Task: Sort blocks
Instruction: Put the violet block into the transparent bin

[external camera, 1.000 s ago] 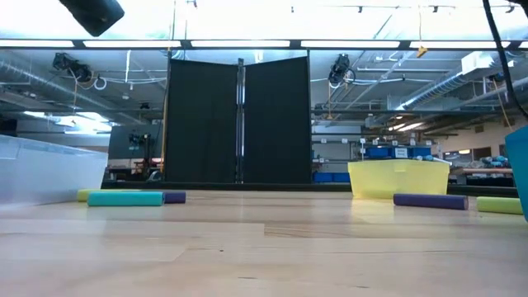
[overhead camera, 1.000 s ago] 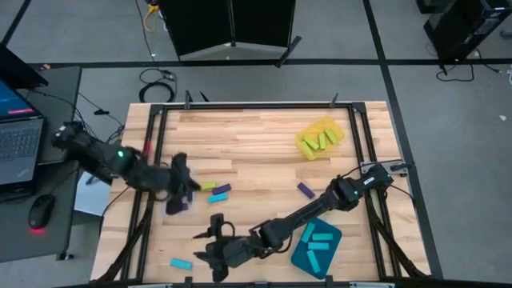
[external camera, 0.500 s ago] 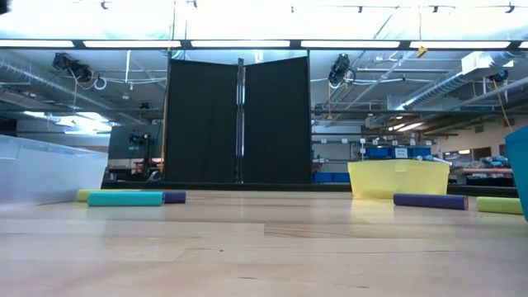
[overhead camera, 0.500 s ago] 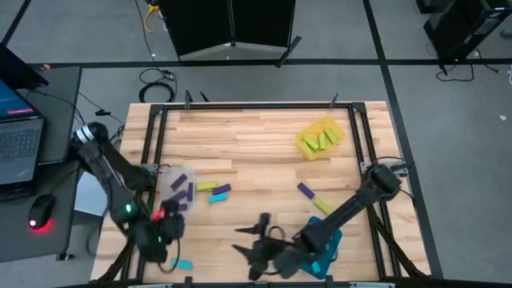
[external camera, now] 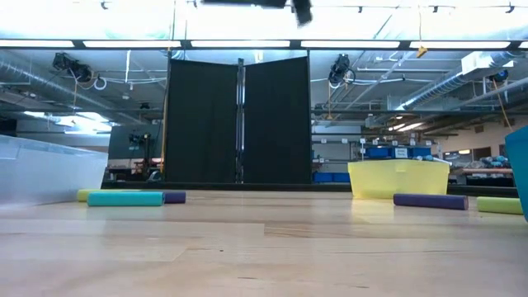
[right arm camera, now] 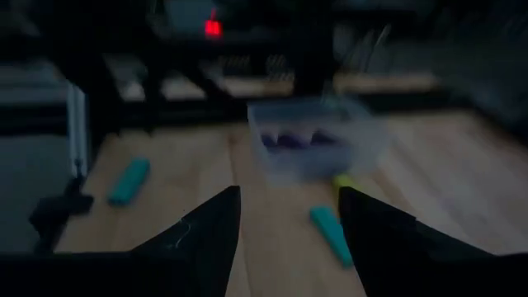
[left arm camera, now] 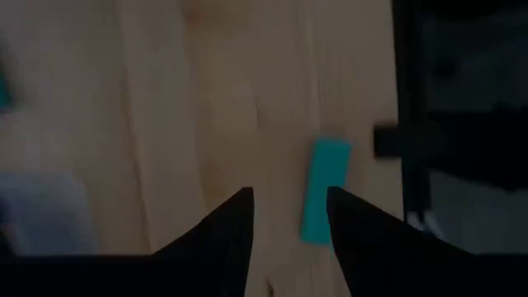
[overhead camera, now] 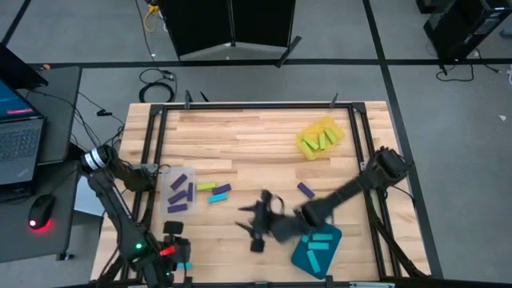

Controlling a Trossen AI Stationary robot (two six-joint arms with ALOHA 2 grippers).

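Observation:
Blocks lie scattered on the wooden table. Several purple ones are in the clear tray (overhead camera: 179,193). A yellow-green block (overhead camera: 206,186), a cyan one (overhead camera: 216,197) and a purple one (overhead camera: 224,190) lie beside that tray, and another purple block (overhead camera: 306,190) lies further right. My left gripper (left arm camera: 289,202) is open at the near-left corner, above a lone cyan block (left arm camera: 324,191), which lies flat just ahead of one fingertip. My right gripper (right arm camera: 289,198) is open and empty, raised over the table's middle (overhead camera: 254,224), and faces the clear tray (right arm camera: 318,144).
A yellow tray (overhead camera: 320,138) holding yellow-green blocks sits far right. A teal tray (overhead camera: 316,250) holding cyan blocks sits near right, under the right arm. A laptop and a mouse lie on a side desk to the left. Bare wood spans the table's far side.
My left gripper has left the clear tray and swung toward the near-left corner, ending over the lone cyan block. The tray with its purple blocks now shows uncovered. My right gripper has moved from the near edge rightward, then toward the table's middle.

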